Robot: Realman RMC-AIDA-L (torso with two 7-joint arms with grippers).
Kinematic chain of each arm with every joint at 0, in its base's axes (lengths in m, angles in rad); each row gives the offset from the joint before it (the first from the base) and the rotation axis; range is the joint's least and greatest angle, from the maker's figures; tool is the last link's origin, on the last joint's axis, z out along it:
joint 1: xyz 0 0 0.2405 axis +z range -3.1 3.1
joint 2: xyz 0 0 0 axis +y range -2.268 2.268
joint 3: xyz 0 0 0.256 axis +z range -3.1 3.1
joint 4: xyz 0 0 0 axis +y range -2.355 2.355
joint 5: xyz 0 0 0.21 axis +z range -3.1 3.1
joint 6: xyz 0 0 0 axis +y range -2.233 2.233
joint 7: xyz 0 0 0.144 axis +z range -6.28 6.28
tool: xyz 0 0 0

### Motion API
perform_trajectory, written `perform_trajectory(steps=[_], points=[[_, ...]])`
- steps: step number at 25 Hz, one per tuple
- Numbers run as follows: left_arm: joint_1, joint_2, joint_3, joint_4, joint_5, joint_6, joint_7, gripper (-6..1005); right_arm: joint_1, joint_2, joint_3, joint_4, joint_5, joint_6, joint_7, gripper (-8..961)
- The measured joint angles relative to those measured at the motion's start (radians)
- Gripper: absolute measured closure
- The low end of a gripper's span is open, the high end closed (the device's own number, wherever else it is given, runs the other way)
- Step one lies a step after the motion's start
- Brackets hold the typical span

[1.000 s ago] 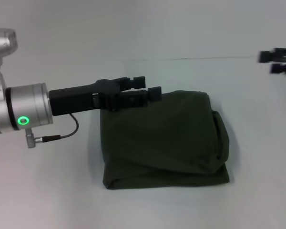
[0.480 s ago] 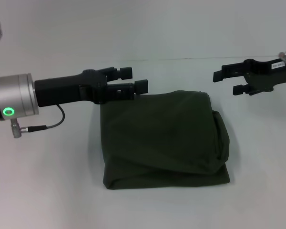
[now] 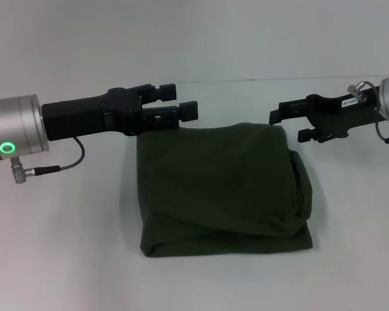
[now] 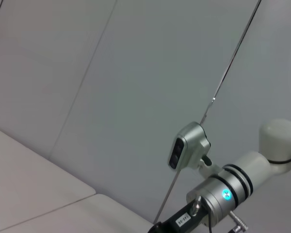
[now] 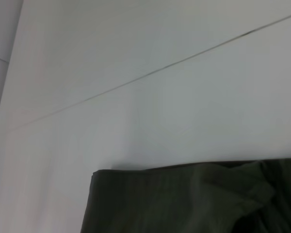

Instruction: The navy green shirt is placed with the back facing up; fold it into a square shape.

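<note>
The navy green shirt (image 3: 220, 188) lies folded into a rough square in the middle of the white table, plain side up, with bulky layered edges on its right and near sides. My left gripper (image 3: 179, 101) hovers high above the shirt's far left corner, fingers open and holding nothing. At the far right corner my right gripper (image 3: 289, 124) hangs a little above the cloth, open and holding nothing. The right wrist view looks down on the shirt's far edge (image 5: 184, 199). In the left wrist view only the right arm (image 4: 223, 194) shows against the wall.
The white table (image 3: 65, 246) spreads out on all sides of the shirt. A thin seam (image 3: 246, 80) runs across the table behind the grippers. A cable (image 3: 58, 167) loops under the left wrist.
The left gripper has drawn back slightly to the left, still high above the shirt's far left corner. The right gripper has come in from the right edge to the shirt's far right corner.
</note>
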Motion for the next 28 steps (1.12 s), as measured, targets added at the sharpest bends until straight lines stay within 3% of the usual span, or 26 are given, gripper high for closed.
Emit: perform_trajectory(steps=[6,16,18,28], points=[[0.001,-0.003,-0.002,0.0,-0.001,0.001,0.002,53,0.001,0.03,0.002,0.003,0.004,0.035,-0.004,11],[0.015,-0.006,-0.014,0.0,-0.019,0.012,0.011,53,0.019,0.102,-0.001,0.004,0.002,0.197,-0.084,12],[0.015,-0.006,-0.024,0.0,-0.021,0.023,0.012,53,0.021,0.106,-0.001,0.003,0.001,0.213,-0.097,12],[0.013,-0.008,-0.041,0.01,-0.025,0.041,0.013,52,0.004,0.162,-0.001,-0.095,0.029,0.294,-0.401,12]])
